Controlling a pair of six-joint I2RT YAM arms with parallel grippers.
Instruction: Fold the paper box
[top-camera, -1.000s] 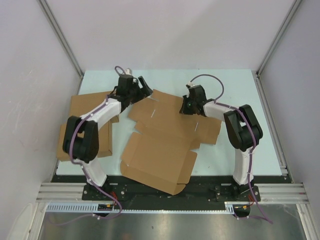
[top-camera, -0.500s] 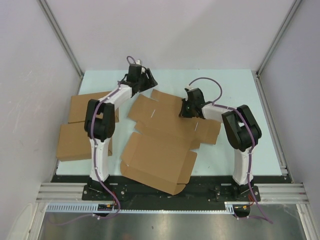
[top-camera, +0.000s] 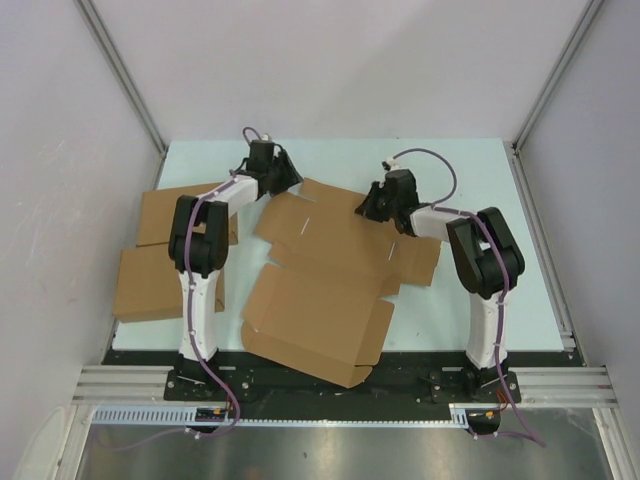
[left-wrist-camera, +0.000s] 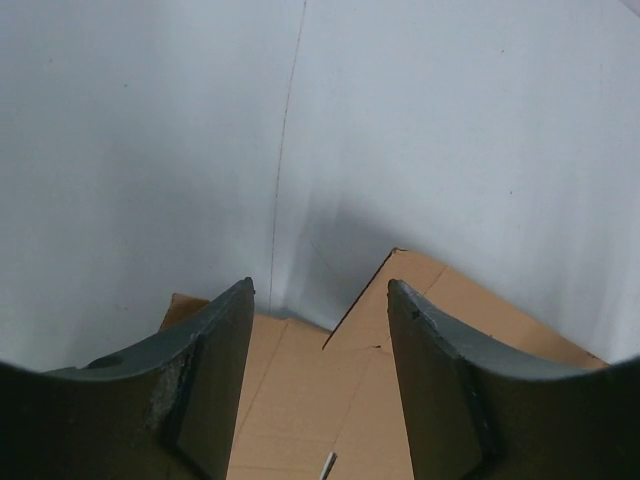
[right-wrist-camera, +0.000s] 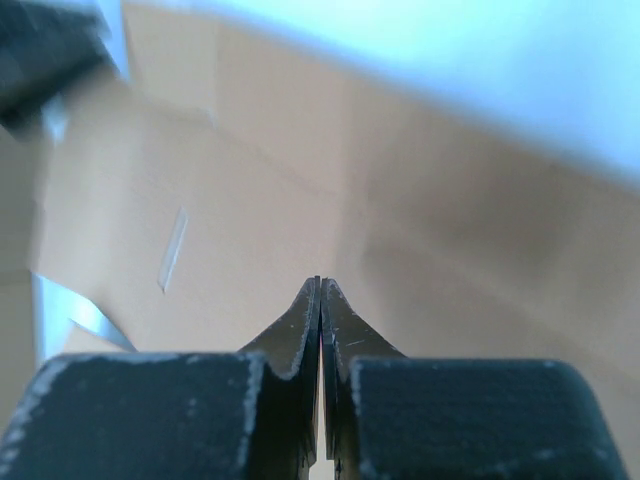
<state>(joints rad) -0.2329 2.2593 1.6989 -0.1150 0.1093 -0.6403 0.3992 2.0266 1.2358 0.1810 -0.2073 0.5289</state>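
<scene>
1. Our left claw (top-camera: 283, 172) hangs open and empty at the far left corner of the paper box (top-camera: 320, 290), which lies mostly flat in the middle of the table (top-camera: 450, 170).
2. The right claw (top-camera: 368, 205) is pinched shut on nothing, over the far right panel.
3. We'd pin that panel down, then lift the far flap along its crease.
4. The wrist views show the jaws up close; only the top view shows the whole sheet.

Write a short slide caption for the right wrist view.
Shut right gripper pointing at the flat brown paper box.
</scene>
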